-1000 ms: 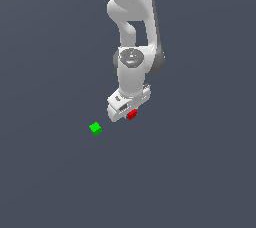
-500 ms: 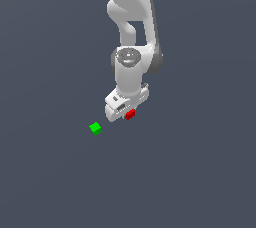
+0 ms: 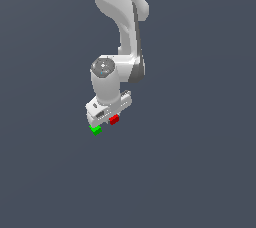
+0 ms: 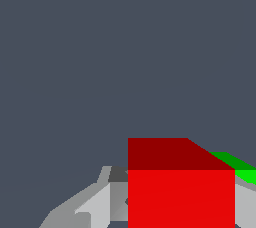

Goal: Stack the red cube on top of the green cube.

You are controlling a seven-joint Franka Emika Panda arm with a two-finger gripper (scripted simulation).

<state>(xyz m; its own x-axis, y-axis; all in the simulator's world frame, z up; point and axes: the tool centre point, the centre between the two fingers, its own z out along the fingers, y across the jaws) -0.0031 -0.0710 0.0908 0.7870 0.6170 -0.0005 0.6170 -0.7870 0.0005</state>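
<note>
Now red cube (image 3: 114, 119) clamped btwn jaws, near green cube (image 3: 95, 129).

The arm (image 3: 117, 32) looks like smooth white plastic with a soft sheen (one darker grey strip down its side). The red cube (image 4: 181, 192) and green cube (image 3: 95, 129) are flat, untextured, matt colour. The ground (image 3: 200, 162) is plain matt slate grey.

Green cube (image 4: 239, 166) mostly hidden behind red cube (image 4: 181, 192) (wrist view), red cube cut off by frame edge, fingertips hidden
</note>
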